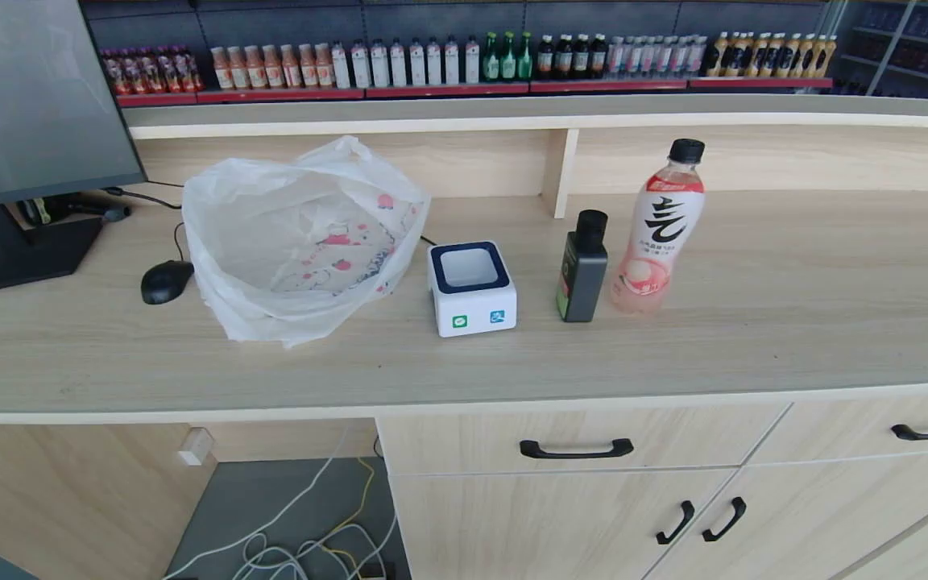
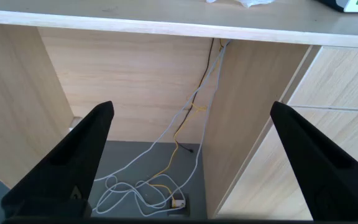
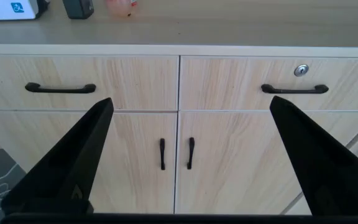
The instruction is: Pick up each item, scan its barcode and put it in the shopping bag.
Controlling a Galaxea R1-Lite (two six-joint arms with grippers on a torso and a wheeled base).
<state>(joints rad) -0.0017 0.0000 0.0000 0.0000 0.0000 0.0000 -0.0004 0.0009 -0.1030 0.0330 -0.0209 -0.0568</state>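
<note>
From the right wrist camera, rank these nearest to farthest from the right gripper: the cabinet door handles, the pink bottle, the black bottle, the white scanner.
1. Cabinet door handles, straight ahead of the right gripper, under the counter.
2. Pink bottle, on the counter, leftward.
3. Black bottle, just left of the pink one.
4. White scanner, farthest left.

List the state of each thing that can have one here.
shopping bag: mouth open, slumped on counter.
dark bottle: upright, capped, on counter.
pink drink bottle: upright, capped, beside it.
scanner: upright, window facing up.
drawers: shut.
left claw: open, empty.
right claw: open, empty.
</note>
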